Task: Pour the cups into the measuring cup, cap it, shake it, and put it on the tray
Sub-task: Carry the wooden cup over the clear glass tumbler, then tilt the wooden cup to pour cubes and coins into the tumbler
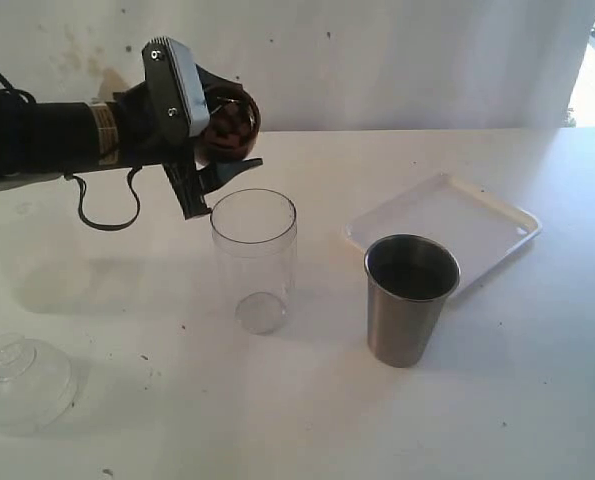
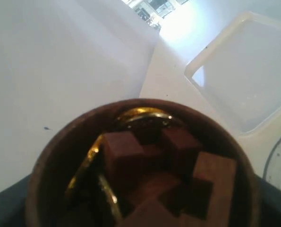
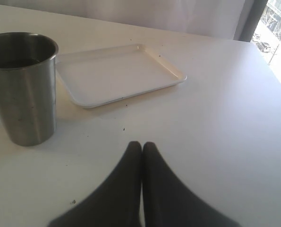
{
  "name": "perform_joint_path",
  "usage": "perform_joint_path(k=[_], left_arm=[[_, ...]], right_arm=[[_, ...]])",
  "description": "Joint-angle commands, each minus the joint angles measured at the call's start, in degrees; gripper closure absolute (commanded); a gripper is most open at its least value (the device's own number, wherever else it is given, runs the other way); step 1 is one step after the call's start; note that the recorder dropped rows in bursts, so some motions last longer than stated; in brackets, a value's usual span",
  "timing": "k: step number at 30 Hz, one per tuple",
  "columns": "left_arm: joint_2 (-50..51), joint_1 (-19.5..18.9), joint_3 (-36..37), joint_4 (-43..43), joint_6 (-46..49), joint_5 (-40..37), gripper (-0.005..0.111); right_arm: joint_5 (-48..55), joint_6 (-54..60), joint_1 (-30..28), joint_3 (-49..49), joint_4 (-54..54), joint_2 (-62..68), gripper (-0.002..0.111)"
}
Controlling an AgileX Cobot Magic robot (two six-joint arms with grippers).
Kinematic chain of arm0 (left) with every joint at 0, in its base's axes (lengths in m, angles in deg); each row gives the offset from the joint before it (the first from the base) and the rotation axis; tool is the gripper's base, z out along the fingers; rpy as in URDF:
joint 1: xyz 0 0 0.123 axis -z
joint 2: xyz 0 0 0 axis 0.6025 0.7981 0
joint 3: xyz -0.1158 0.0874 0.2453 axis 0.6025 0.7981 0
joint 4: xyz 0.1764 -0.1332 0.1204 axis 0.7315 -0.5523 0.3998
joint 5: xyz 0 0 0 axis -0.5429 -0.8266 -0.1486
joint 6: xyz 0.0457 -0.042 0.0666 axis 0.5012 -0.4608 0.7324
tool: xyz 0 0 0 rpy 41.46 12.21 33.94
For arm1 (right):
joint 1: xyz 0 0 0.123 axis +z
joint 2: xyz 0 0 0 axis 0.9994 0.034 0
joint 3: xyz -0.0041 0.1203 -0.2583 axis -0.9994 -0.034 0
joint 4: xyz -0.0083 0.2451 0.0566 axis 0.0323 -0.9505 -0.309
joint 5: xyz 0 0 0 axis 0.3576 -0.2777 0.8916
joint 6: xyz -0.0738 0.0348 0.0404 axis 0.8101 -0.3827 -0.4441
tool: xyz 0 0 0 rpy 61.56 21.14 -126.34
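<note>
Wooden cup (image 1: 239,122), holding brown blocks, tipped and pinched in left gripper (image 1: 227,128), just above measuring cup (image 1: 254,262) rim. Measuring cup upright on table (image 1: 537,400); steel tumbler (image 1: 409,300) beside it, near tray (image 1: 497,215). Right gripper (image 3: 141,146) pressed together, apart from tumbler.

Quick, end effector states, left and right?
Left end effector: closed on the brown wooden cup, tilted above the measuring cup.
Right end effector: shut, holding nothing.

White table (image 1: 537,400): measuring cup (image 1: 254,260), steel tumbler (image 1: 409,300) near tray (image 1: 447,215), domed lid (image 1: 22,382) well apart.
</note>
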Motion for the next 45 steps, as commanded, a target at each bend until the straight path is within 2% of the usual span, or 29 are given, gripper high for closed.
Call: perform_joint_path(k=[1, 6, 14, 24, 32, 34, 45], left_arm=[[-0.1, 0.2, -0.1, -0.4, 2.5, 0.1, 0.107], [-0.1, 0.2, -0.1, 2.3, 5.9, 3.6, 0.107], [-0.1, 0.3, -0.1, 2.6, 13.5, 2.0, 0.107], [-0.1, 0.6, -0.1, 5.4, 16.9, 2.2, 0.107], [-0.1, 1.4, -0.1, 4.2, 25.2, -0.2, 0.107], [-0.1, 1.4, -0.1, 4.2, 29.9, -0.1, 0.107], [-0.1, 1.4, -0.1, 4.2, 34.1, 6.0, 0.107]], right_arm=[[-0.5, -0.3, -0.3, -0.3, 0.3, -0.3, 0.108], [-0.5, -0.3, -0.3, -0.3, 0.3, -0.3, 0.108], [-0.5, -0.3, -0.3, -0.3, 0.3, -0.3, 0.108], [-0.5, -0.3, -0.3, -0.3, 0.3, -0.3, 0.108], [-0.5, -0.3, -0.3, -0.3, 0.3, -0.3, 0.108], [-0.5, -0.3, -0.3, -0.3, 0.3, -0.3, 0.108], [-0.5, -0.3, -0.3, -0.3, 0.3, -0.3, 0.108]])
